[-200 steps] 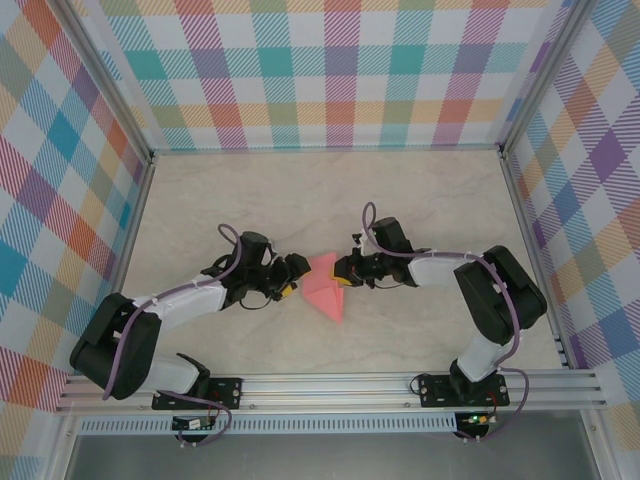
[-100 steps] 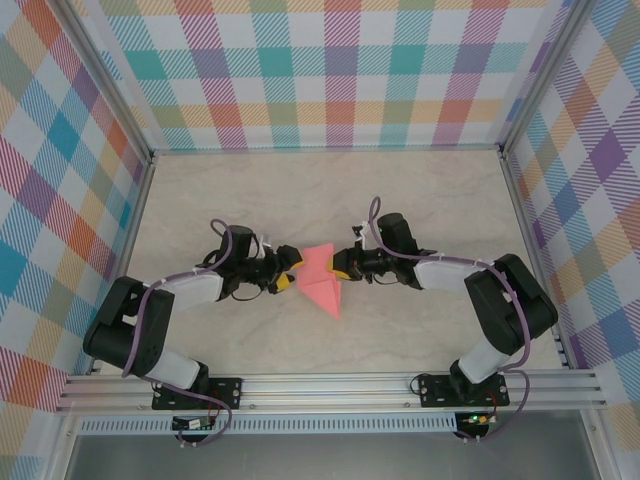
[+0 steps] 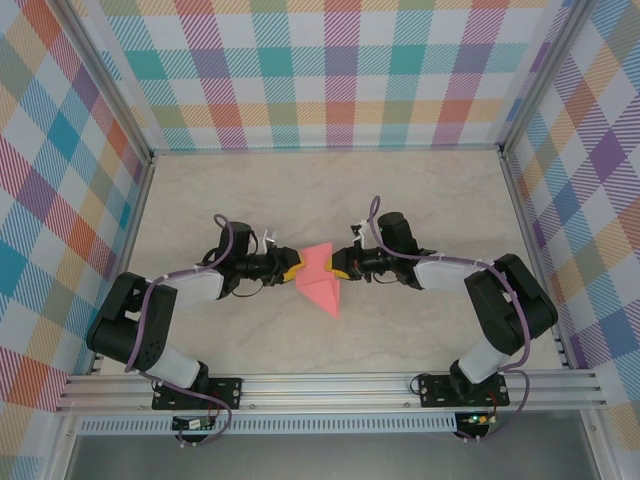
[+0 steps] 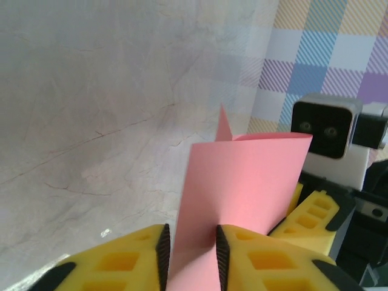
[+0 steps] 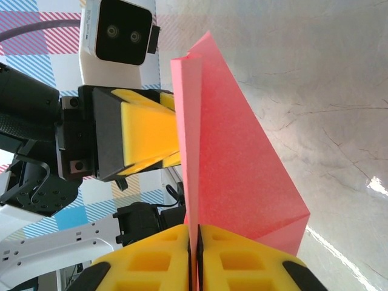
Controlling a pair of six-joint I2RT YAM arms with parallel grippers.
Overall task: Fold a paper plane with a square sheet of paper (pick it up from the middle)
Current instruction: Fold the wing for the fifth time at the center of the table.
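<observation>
The paper plane (image 3: 320,287) is a salmon-pink folded sheet hanging above the table's middle, its point toward the near edge. My right gripper (image 3: 337,266) is shut on its right side. In the right wrist view the yellow fingers (image 5: 242,257) pinch the upright folded edge of the paper (image 5: 242,157). My left gripper (image 3: 295,268) meets the paper from the left. In the left wrist view a pink flap (image 4: 242,182) fills the narrow gap of that gripper (image 4: 191,236), not yet pinched by the black pads.
The marble-patterned table top (image 3: 320,200) is walled by chequered panels on three sides. An aluminium rail (image 3: 330,385) runs along the near edge with both arm bases on it. Each wrist camera sees the other arm's yellow fingers close by.
My left gripper has stayed close to the paper and its jaws have narrowed around the flap. The right gripper keeps its grip, having lifted the paper slightly toward the back.
</observation>
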